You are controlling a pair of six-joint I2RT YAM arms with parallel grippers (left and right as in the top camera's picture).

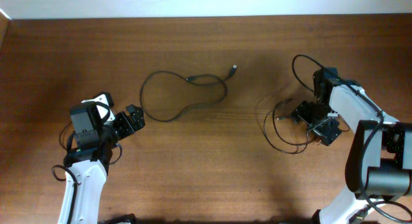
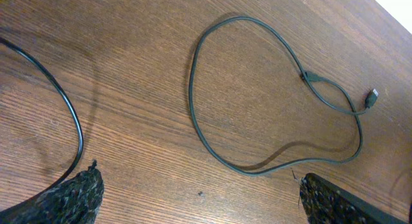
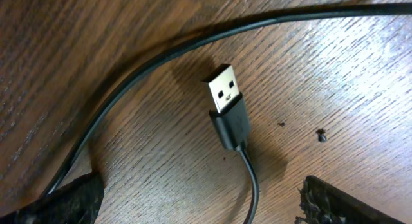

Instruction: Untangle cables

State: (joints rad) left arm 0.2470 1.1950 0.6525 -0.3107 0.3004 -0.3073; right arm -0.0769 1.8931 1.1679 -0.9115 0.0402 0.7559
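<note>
Left gripper (image 2: pixel 199 187): open wide, the two dark textured fingers (image 2: pixel 74 197) at the lower corners of its wrist view, nothing held; only bare wood-grain table (image 2: pixel 129 50) lies between it and the centre cable (image 2: pixel 193 102); a separate black cord (image 2: pixel 77 124) arcs down the left edge of that view to the left finger, and whether it belongs to the arm cannot be told. Centre cable: thin, black, lying flat at mid-table, close beside the left gripper but well apart from the right arm; one large open loop narrowing to a smaller loop, the cord meeting itself at a small thickening (image 2: pixel 306 76), the free end carrying a small plug (image 2: pixel 372 97) that points toward the far edge of the table. Right gripper (image 3: pixel 203 188): open, finger tips at the lower corners of its wrist view, gripping nothing, held low over the table. USB plug (image 3: pixel 225 95): flat metal shell with two square holes, black moulded body, lying on the table ahead of the gap between the fingers, touching neither. Right cable (image 3: pixel 253 176): thin, black, running from that plug back between the fingers; in the overhead view it lies in several loose overlapping loops just beside the right gripper at the right of the table, well apart from the centre cable. Crossing strand (image 3: pixel 161 53): black cord curving past the plug tip down to the left finger. Dark specks (image 3: pixel 320 135) on the wood, right of the plug
</note>
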